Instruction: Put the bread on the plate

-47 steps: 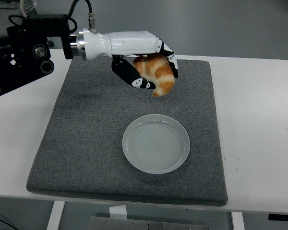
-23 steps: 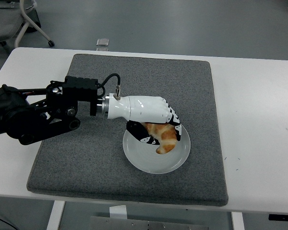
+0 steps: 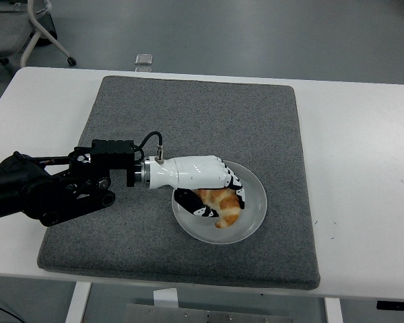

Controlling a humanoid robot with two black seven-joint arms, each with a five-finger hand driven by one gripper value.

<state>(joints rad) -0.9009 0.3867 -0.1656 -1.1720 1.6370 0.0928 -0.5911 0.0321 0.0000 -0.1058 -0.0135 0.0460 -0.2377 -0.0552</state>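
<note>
now the bread (image 3: 223, 206) is held over the white plate (image 3: 256, 202), low inside its rim, clasped by the curled fingers (image 3: 237, 190) of the left hand (image 3: 200, 180). whether bread and plate touch cannot be told. the plate is set on a grey mat (image 3: 188, 114) on the desk (image 3: 363, 155).

Left half of white plate (image 3: 254, 214) blocked by left robot hand (image 3: 212, 192) wrapped around croissant (image 3: 223, 205); black forearm (image 3: 50, 188) bars the left approach across grey mat (image 3: 188, 121). Open room over far mat, right mat strip, and bare table (image 3: 363, 168) to the right. Plate's right rim reachable.
</note>
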